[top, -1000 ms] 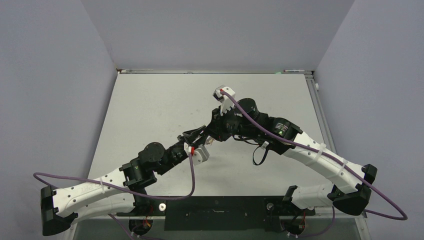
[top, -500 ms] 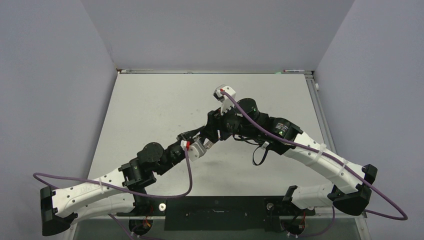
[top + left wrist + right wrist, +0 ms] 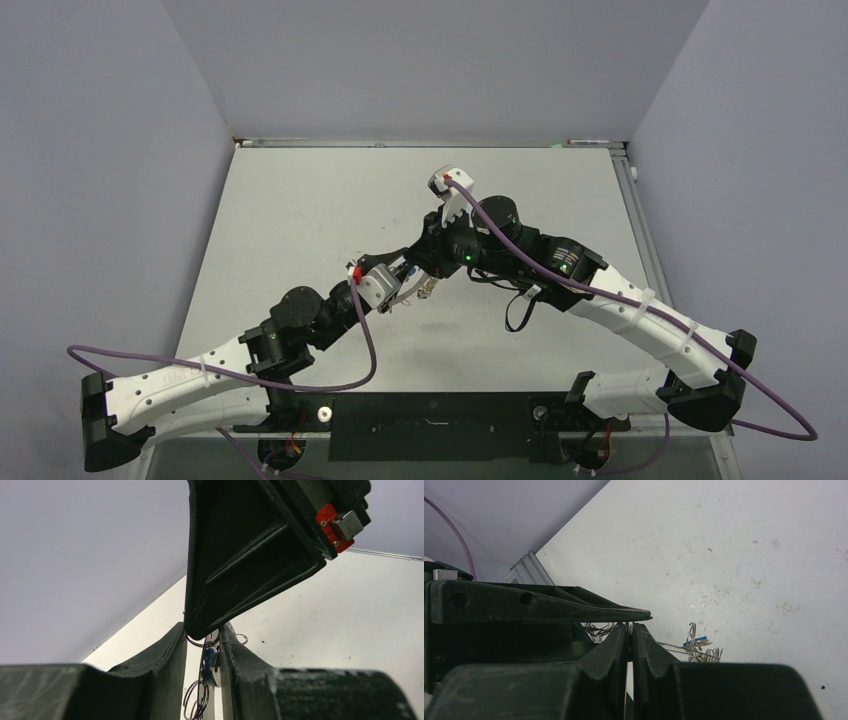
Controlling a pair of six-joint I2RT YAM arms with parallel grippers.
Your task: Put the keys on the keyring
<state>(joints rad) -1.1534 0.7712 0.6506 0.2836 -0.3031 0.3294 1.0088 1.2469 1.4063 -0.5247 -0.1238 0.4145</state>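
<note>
1. Nearest me in the top view, the left arm (image 3: 200, 372) and the right arm (image 3: 640, 320) rise from the near edge of the tabletop (image 3: 290, 210) and lean inward; a purple cable (image 3: 366, 345) loops down off the left wrist.
2. The left hand (image 3: 204, 632) is my landmark; it sits over the middle of the tabletop, its fingers (image 3: 165, 665) only a narrow gap apart and closed in on what hangs between them.
3. In that gap I see the keyring (image 3: 196, 701) as thin wire loops low down; one of the keys (image 3: 211, 659), blue-tagged, sits just above the loops and against one finger; I cannot tell whether that key is threaded on.
4. The right hand (image 3: 630, 629) meets the left hand tip to tip, crossing it from the far right; its fingers (image 3: 616, 650) are pressed all but together; a thin sliver shows at their tips, too small for me to name.
5. Just beside the left hand, on the right hand's side, a small cluster (image 3: 700, 647) of wire rings with a blue tag shows against the tabletop; I cannot tell whether it rests there or hangs.
6. Beyond the left hand the tabletop runs back to a metal rail (image 3: 430, 143) and the grey wall (image 3: 430, 70).
</note>
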